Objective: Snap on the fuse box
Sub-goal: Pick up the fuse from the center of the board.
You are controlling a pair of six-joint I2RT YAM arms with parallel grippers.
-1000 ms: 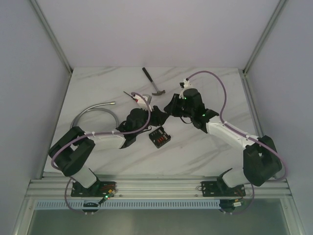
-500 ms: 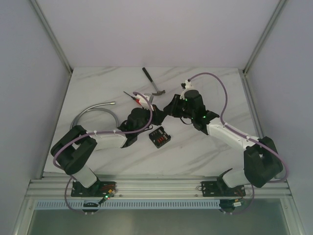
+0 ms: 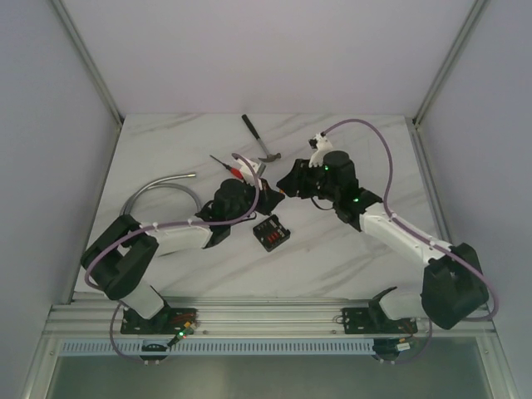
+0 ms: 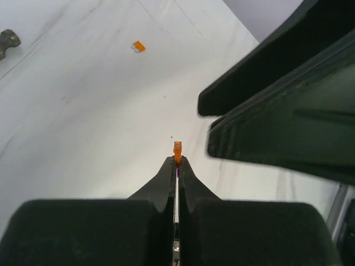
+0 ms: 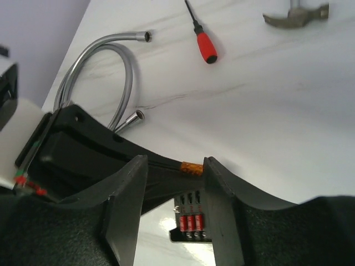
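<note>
1. Your left gripper (image 4: 177,163): jaws pressed fully together. They pinch a small orange fuse (image 4: 177,152) right at the tips, and it sticks out past them.
2. Your right gripper (image 5: 175,164): jaws stand apart with nothing clamped. In its wrist view the left gripper's fingers (image 5: 161,169) cross the gap between them. The orange fuse sits just beside the inner face of the finger on the right of that view. You cannot tell whether the two touch.
3. The fuse box (image 3: 270,233) lies flat on the table (image 3: 349,249), face up, red fuses showing in rows. Neither gripper has it. From above it sits just nearer the bases than the two gripper tips, between the arms. In the right wrist view it shows below the open jaws (image 5: 190,223).
4. A second loose orange fuse (image 4: 138,46) lies on the table, well apart from the pinched one.
5. Other items on the table:
   - hammer (image 3: 262,141), toward the far side
   - red-handled screwdriver (image 3: 233,166), just beside the left arm's wrist
   - curved metal hose (image 3: 158,193), to the left
</note>
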